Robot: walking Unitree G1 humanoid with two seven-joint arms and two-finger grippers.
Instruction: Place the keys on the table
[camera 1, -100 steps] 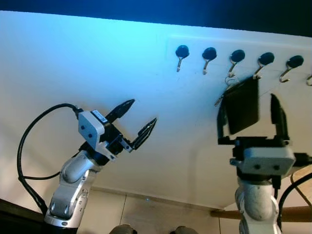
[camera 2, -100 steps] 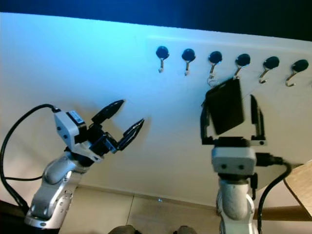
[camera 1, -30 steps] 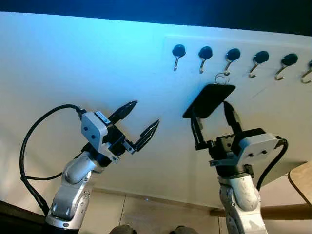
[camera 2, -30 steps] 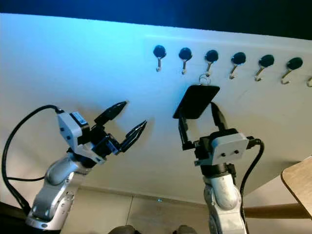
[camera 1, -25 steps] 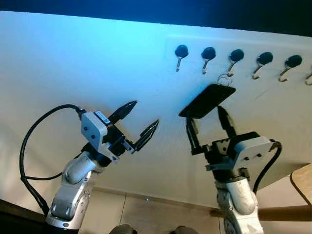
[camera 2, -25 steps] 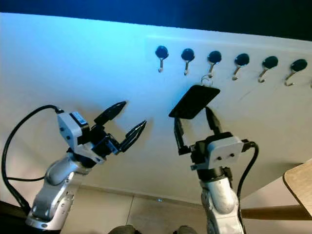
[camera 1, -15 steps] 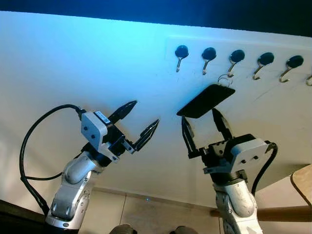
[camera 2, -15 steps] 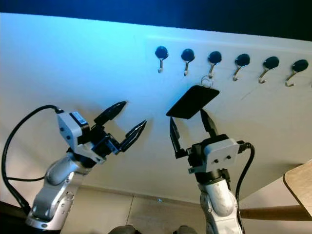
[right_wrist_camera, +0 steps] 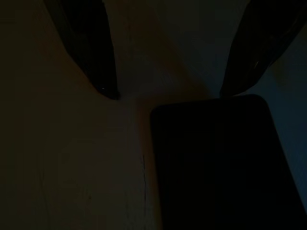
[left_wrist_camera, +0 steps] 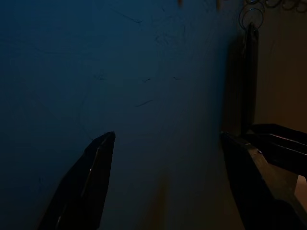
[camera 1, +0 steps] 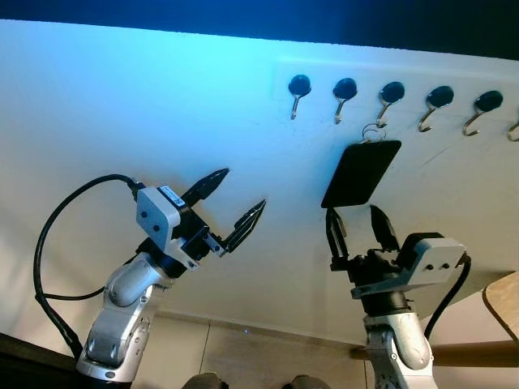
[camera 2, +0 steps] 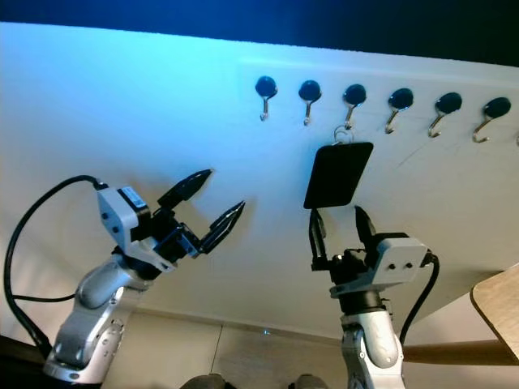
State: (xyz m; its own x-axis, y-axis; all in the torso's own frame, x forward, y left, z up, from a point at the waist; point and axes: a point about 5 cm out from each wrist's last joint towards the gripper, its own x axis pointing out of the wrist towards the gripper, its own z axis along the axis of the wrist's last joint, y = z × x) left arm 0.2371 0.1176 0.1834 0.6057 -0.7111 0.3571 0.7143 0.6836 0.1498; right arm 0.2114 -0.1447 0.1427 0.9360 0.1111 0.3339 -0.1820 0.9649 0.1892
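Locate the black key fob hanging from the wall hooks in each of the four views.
Left eye view: black key fob hangs under the third hook, above the right hand.
Right eye view: right of centre, under the same hook.
Left wrist view: a thin dark strip seen edge-on.
Right wrist view: a dark slab.
Shared landmark: its silver ring.

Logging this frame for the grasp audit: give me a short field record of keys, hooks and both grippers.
keys: flat black rectangular key fob on a silver ring, hanging from the third black-knobbed wall hook
hook row: on the white wall
right gripper: open, just below the fob, not touching
left gripper: open, raised, holds nothing
table: wooden corner at right
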